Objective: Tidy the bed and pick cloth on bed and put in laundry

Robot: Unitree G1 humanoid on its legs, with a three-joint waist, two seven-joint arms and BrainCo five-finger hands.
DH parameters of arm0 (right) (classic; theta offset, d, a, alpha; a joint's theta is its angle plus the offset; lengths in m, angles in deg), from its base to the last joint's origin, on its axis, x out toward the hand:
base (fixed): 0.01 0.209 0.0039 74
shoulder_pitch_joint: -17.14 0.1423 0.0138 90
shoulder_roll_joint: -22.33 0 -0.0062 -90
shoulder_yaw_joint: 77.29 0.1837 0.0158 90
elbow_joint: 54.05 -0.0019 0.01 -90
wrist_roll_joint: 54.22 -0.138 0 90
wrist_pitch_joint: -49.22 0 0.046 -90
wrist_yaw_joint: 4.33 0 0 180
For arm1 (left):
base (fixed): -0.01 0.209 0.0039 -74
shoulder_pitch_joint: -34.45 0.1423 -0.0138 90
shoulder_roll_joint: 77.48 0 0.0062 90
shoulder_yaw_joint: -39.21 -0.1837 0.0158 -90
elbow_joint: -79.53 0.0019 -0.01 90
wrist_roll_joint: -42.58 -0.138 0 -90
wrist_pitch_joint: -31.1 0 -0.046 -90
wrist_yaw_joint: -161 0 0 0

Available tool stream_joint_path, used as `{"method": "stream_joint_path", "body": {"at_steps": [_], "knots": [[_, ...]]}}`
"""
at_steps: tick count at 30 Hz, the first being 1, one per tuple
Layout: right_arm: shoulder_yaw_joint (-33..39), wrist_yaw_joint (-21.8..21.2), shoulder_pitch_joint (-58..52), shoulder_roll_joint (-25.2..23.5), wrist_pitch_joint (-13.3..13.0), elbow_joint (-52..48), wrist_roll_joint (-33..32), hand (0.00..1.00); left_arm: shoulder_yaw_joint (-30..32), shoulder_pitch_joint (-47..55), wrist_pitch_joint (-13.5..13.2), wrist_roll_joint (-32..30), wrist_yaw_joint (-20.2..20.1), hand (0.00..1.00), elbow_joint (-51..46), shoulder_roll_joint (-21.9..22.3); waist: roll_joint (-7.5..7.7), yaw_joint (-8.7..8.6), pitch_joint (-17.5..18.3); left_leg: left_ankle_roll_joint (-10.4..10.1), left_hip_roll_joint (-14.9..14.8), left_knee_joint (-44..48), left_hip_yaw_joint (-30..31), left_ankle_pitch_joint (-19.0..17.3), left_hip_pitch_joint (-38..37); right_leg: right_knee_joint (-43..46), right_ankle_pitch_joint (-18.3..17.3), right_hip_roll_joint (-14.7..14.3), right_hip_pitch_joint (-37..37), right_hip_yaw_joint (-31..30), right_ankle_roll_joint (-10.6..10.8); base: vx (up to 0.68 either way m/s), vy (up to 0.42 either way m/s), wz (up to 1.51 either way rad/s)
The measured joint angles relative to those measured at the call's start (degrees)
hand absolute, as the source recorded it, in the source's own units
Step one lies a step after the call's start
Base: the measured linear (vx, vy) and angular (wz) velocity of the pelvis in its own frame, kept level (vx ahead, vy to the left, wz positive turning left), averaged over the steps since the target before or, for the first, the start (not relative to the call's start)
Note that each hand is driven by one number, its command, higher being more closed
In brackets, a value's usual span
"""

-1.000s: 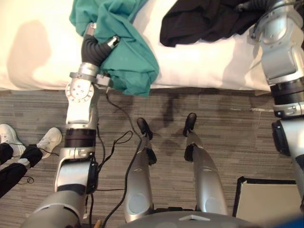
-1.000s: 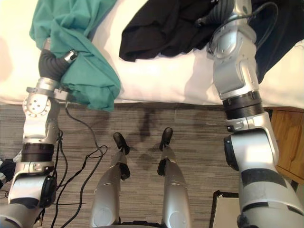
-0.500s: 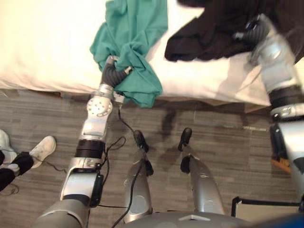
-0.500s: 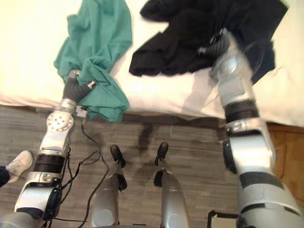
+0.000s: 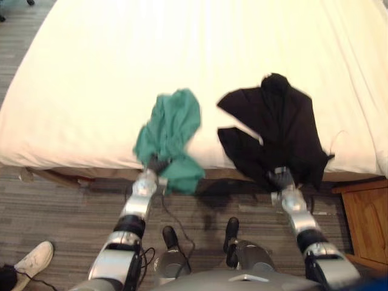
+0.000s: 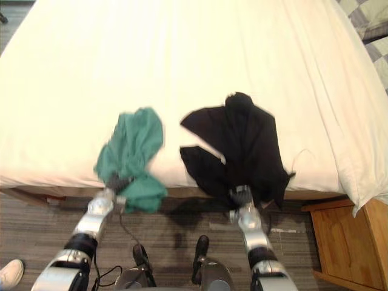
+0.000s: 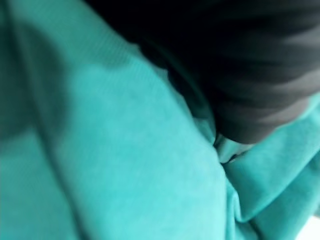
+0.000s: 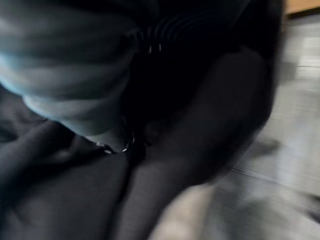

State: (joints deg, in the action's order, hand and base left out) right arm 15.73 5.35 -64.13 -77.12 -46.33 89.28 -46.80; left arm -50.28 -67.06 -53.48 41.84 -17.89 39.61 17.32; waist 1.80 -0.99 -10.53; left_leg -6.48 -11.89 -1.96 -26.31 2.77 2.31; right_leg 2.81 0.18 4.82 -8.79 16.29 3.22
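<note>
A green cloth (image 5: 171,130) lies bunched on the white bed (image 5: 182,48) and hangs over its front edge. My left hand (image 5: 156,165) is buried in its lower folds, and the left wrist view has green fabric (image 7: 100,150) wrapped all round the hand. A black cloth (image 5: 282,130) lies spread to its right, also drooping over the front edge. My right hand (image 5: 280,178) is at that drooping hem. In the right wrist view its fingers (image 8: 75,95) curl over the black cloth (image 8: 65,200).
A wooden nightstand (image 5: 364,218) stands by the bed's right front corner. A person's white shoe (image 5: 33,259) rests on the striped grey floor (image 5: 60,212) at the lower left. The rest of the mattress is bare white sheet.
The camera has pulled back and tipped up, so much more of the bed shows now. My right hand's fingers have curled into the black cloth. My left hand stays in the green cloth.
</note>
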Motion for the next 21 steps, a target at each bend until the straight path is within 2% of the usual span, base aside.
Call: {"method": "stream_joint_path", "body": {"at_steps": [4, 6, 10, 14, 16, 17, 19, 20, 21], "knots": [[1.3, -3.1, -7.5, -1.5, 0.1, 3.1, -0.4, 1.0, 0.2, 10.1, 4.4, -1.2, -4.2, 1.0, 5.7, 1.5, -0.19, -1.11, 0.5, -0.2, 0.6, -0.2, -0.3, -0.6, -3.8, -2.4, 0.3, 0.0, 4.8, -0.6, 0.5, 0.09, 0.014, 0.0], [2.9, -6.7, -10.9, -2.1, 0.6, 4.9, -0.7, 1.0, 2.5, 13.2, 5.8, -3.9, -7.8, 1.0, 5.5, 2.0, -0.96, -0.9, 2.4, -0.2, 0.9, -0.7, -1.0, -0.6, -5.6, -3.6, 0.5, -0.1, 6.8, -0.7, 0.7, 0.06, 0.002, -0.04], [9.0, -14.3, -11.5, -1.6, 2.9, 6.2, 0.3, 1.0, 3.0, 14.7, 8.5, -11.4, -16.0, 1.0, 7.5, 2.6, -3.73, -1.93, 4.9, -0.7, 1.1, -1.7, -1.6, -1.4, -10.9, -5.6, 1.0, -0.4, 11.9, -1.4, 1.2, 0.0, 0.001, -0.12], [11.0, -18.5, -13.0, -1.0, 4.2, 6.1, 5.3, 1.0, 4.4, 15.4, 9.8, -10.1, -15.5, 1.0, 7.5, 3.8, -4.1, -1.42, 5.5, -0.9, 0.9, -0.7, -1.1, -2.9, -12.5, -8.4, 1.8, -0.7, 15.4, -0.8, 1.5, -0.1, -0.018, 0.05], [10.0, -20.3, -13.1, -0.4, 4.5, 5.8, 9.1, 1.0, 4.6, 15.8, 10.5, -2.5, -11.1, 1.0, 7.5, 4.1, -4.34, -1.46, 5.6, -0.5, 1.0, 0.2, 0.4, -3.3, -11.1, -8.6, 1.6, 0.2, 15.3, 1.0, 1.6, -0.08, -0.016, 0.24], [9.2, -20.7, -13.1, -0.1, 4.6, 5.7, 9.3, 1.0, 4.7, 15.8, 10.5, -1.2, -9.8, 1.0, 7.5, 4.3, -4.57, -1.51, 5.7, -0.4, 1.1, 0.1, 0.6, -3.2, -10.8, -8.4, 1.5, 0.3, 15.4, 1.8, 1.6, -0.04, 0.002, 0.54], [6.8, -20.7, -13.7, 0.8, 4.6, 4.9, 9.7, 1.0, 5.9, 16.1, 8.9, 2.3, -3.9, 1.0, 7.5, 5.3, -4.48, -1.94, 5.7, 2.2, 2.0, -0.2, 1.3, -3.3, -8.4, -8.2, 1.4, 1.8, 15.9, 6.8, 2.1, -0.01, 0.016, 0.89], [6.6, -20.7, -13.7, 0.9, 4.6, 4.9, 9.7, 1.0, 6.5, 15.9, 8.0, 2.4, -2.4, 1.0, 7.4, 5.9, -4.31, -2.24, 5.8, 4.6, 2.0, 0.1, -0.8, -3.8, -7.8, -7.7, 1.4, 2.4, 16.1, 8.8, 2.2, 0.03, 0.091, 1.54], [6.3, -20.7, -13.7, 1.4, 4.5, 4.9, 9.8, 1.0, 6.7, 15.4, 6.2, 2.4, -0.3, 1.0, 7.3, 6.8, -3.88, -3.02, 5.9, 11.1, 2.0, 1.4, -7.1, -5.8, -7.0, -5.3, 0.3, 4.9, 16.1, 13.1, 3.3, 0.08, 0.157, 2.06]]}}
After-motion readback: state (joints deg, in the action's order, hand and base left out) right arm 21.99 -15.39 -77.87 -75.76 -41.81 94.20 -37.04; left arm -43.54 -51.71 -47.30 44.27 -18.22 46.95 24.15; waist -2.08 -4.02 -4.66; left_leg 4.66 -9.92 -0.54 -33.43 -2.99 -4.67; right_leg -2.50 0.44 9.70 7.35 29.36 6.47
